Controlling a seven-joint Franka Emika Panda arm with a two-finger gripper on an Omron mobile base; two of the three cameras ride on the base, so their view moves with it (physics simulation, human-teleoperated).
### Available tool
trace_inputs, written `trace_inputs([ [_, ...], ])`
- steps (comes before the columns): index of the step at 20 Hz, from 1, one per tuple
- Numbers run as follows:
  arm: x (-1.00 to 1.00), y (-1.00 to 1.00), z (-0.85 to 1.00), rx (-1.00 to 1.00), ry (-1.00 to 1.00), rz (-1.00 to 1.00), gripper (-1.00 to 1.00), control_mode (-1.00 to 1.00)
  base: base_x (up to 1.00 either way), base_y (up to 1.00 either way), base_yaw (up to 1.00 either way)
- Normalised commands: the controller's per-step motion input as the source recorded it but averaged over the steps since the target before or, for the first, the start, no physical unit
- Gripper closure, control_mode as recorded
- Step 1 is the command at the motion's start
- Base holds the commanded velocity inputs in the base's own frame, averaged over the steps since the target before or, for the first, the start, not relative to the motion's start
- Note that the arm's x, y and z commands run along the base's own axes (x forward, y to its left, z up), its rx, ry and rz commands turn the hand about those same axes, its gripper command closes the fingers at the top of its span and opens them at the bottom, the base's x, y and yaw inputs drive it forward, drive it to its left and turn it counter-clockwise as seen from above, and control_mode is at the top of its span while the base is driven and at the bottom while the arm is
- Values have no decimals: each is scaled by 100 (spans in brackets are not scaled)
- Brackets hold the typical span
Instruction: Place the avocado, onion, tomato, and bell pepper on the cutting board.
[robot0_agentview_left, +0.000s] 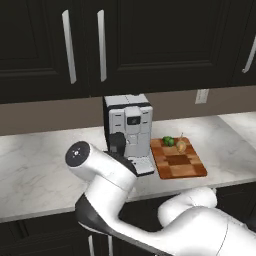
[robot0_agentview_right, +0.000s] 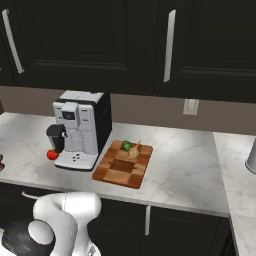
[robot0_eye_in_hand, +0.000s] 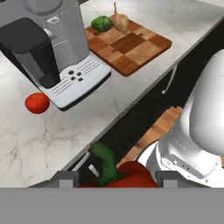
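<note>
- Gripping the bell pepper, the gripper is closing its two dark tips on either side of the dark red fruit, whose green stem is sticking up between them in the hand view.
- The held bell pepper is hanging out past the front edge of the table, over the dark cabinet fronts below.
- The cutting board is lying flat on the marble table, just to the right of the coffee machine in the base views.
- The avocado is sitting on the far corner of the board, on the side nearest the machine.
- The onion is resting on the board just beside the avocado, its thin stem tip pointing up and away.
- The tomato is lying on the table on the other side of the coffee machine from the board, close to the machine's drip tray, well apart from the board.
- The rest of the board's patchwork surface is lying bare.
</note>
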Motion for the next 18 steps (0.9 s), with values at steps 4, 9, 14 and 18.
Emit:
trace_inputs([
  [4, -61, -100, 14, 1, 0, 9, 100, -100, 0, 0, 0],
  [9, 6, -100, 17, 0, 0, 21, 100, -100, 0, 0, 0],
  [14, 68, -100, 23, 0, 9, 31, 100, -100, 0, 0, 0],
  [18, 89, -100, 19, 0, 11, 37, 100, -100, 0, 0, 0],
])
